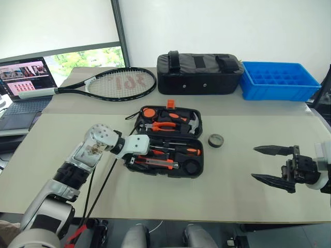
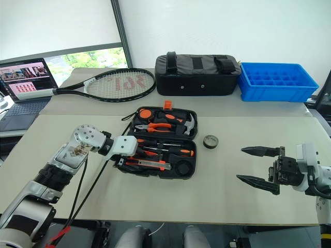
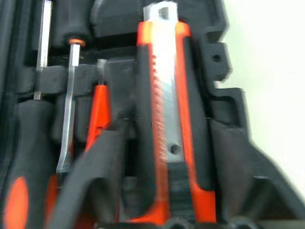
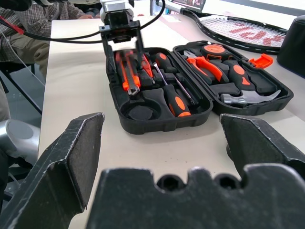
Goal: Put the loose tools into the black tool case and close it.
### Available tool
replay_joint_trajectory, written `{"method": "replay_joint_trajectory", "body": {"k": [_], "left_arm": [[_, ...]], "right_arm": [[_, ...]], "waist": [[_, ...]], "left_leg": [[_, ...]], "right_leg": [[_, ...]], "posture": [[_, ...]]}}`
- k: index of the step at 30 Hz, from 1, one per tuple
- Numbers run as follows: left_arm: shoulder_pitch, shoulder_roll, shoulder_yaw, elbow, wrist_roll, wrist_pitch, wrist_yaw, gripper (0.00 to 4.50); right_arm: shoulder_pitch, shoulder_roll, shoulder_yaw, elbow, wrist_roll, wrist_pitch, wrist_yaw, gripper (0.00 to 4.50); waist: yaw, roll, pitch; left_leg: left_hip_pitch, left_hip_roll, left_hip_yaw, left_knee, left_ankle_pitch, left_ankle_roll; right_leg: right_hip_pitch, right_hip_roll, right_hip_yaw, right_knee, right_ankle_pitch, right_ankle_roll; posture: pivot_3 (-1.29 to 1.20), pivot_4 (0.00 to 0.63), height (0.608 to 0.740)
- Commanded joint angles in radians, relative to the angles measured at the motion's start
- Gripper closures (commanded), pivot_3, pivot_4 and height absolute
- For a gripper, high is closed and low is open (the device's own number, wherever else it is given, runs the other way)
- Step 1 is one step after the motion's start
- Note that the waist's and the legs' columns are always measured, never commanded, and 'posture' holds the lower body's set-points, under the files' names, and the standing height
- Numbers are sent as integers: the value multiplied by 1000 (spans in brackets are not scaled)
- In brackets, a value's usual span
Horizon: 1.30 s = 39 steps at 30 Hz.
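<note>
left gripper point(image 4: 123, 45) spread astride utility knife point(image 2: 147, 164) in tool case point(image 2: 176, 150); right gripper point(image 2: 257, 165) level, spread.

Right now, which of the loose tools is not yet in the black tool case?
The small dark tape roll. It sits on the table just right of the open black tool case, while the utility knife and screwdrivers lie in their slots.

An open tool case point(image 1: 168, 142) is being borne by the beige table point(image 1: 248, 191); a tape roll point(image 1: 216, 140) is lying just beside the case, a racket point(image 1: 116, 83), bag point(image 1: 199, 73) and blue crate point(image 1: 279, 80) beyond it.
</note>
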<state>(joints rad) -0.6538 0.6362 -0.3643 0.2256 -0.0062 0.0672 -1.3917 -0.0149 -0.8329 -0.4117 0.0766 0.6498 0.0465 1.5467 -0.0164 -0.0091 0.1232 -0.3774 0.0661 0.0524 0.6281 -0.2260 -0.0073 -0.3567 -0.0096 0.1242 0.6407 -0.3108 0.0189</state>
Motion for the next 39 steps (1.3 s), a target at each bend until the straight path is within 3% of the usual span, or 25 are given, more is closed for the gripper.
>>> {"method": "replay_joint_trajectory", "body": {"k": [1,5,9,10,11,21,29,39], "left_arm": [[3,-15,34,-16,-55,-13,-10,50],[-17,-40,146,-36,-212,34,-29,50],[-30,-52,170,-8,-250,29,-46,50],[-27,-60,168,-7,-256,31,-52,568],[-20,-64,161,-10,-256,30,-57,734],[23,-130,77,174,-148,-223,-70,4392],[11,-161,59,321,-90,-336,-53,4492],[16,-205,35,431,-68,-335,-68,4492]], "right_arm": [[-4,-19,-28,-23,10,-24,14,0],[-2,-20,-27,-23,6,-26,12,0],[-1,-18,-24,-24,1,-31,8,0],[-1,-17,-23,-24,0,-32,7,0],[-1,-16,-22,-25,-1,-33,6,0],[22,-11,-28,-47,2,-37,-6,0],[37,-15,-36,-59,5,-35,-12,0],[21,-26,-25,-54,3,-27,-10,0]], "waist": [[0,0,0],[1,1,0],[0,1,0],[0,1,0],[1,1,0],[2,1,0],[2,1,1],[5,3,-1]], "left_leg": [[0,0,0,0,0,0],[-1,0,0,0,0,0],[0,0,0,1,0,0],[0,0,0,1,0,0],[0,0,0,1,0,0],[0,0,0,1,0,0],[0,0,0,2,0,0],[4,-1,-1,5,0,0]], "right_leg": [[0,0,0,0,0,0],[0,0,0,0,0,0],[0,0,-1,1,0,0],[0,0,0,1,0,0],[0,0,0,1,0,0],[0,0,0,1,0,0],[1,0,0,1,0,0],[5,0,0,3,-3,7]], "posture": [[0,150,707],[0,150,707],[0,150,707],[0,150,707],[0,150,707],[0,150,707],[0,150,707],[0,150,707]]}}
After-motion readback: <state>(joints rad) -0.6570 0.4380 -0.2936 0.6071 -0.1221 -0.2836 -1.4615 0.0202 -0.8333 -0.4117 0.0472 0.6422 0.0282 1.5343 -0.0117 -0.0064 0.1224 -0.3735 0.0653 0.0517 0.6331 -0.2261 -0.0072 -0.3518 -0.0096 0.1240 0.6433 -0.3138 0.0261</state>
